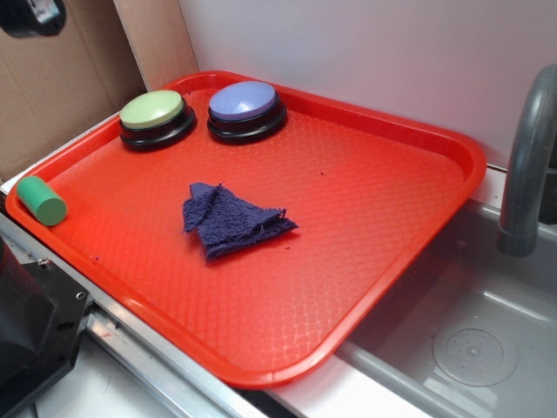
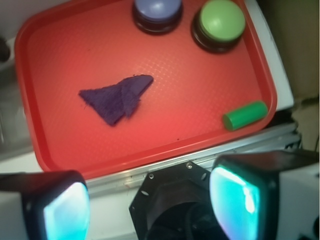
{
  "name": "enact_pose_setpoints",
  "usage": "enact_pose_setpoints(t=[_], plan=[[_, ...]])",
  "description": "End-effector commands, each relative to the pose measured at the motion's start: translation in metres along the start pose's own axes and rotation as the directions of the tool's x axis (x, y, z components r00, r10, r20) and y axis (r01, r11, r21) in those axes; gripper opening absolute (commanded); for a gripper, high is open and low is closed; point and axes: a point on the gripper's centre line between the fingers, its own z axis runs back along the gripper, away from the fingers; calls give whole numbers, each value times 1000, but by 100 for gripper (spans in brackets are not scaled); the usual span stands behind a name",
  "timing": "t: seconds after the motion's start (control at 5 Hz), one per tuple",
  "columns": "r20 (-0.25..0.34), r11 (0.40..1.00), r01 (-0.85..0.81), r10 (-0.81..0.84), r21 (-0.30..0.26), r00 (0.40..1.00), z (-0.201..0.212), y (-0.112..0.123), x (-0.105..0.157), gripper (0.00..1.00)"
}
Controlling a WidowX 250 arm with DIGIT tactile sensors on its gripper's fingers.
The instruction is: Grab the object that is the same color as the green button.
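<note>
A small green cylinder (image 1: 41, 200) lies on its side on the rim at the near left corner of the red tray (image 1: 392, 218). In the wrist view the cylinder (image 2: 245, 115) is at the tray's (image 2: 200, 100) lower right corner. The green button (image 1: 154, 111) stands at the tray's far left, upper right in the wrist view (image 2: 221, 20). My gripper (image 2: 150, 205) is open and empty, high above the robot base and back from the tray's near edge, with the cylinder ahead and to the right. Its fingers (image 2: 240, 200) stand wide apart.
A button with a blue-purple top (image 1: 245, 103) stands beside the green one. A crumpled dark blue cloth (image 1: 231, 222) lies mid-tray. The black robot base (image 1: 26, 331) is at the near left. A grey faucet (image 1: 526, 165) and sink basin (image 1: 470, 348) are on the right.
</note>
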Motion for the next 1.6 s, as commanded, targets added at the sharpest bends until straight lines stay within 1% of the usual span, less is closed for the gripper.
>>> enact_pose_setpoints(t=[0.0, 0.2, 0.4, 0.6, 0.8, 1.0, 1.2, 1.4], plan=[[102, 899, -437, 438, -32, 893, -34, 41, 9, 100], [108, 823, -567, 566, -28, 817, -51, 60, 16, 100], [120, 714, -700, 695, 5, 709, -73, 82, 25, 100], [159, 621, -783, 769, 44, 619, -98, 102, 33, 100], [184, 550, -832, 812, 74, 554, -121, 118, 38, 100], [222, 513, -847, 817, 140, 532, -141, 129, 42, 100], [215, 479, -860, 834, 176, 509, -161, 141, 44, 100], [213, 461, -865, 841, 200, 498, -171, 145, 45, 100]])
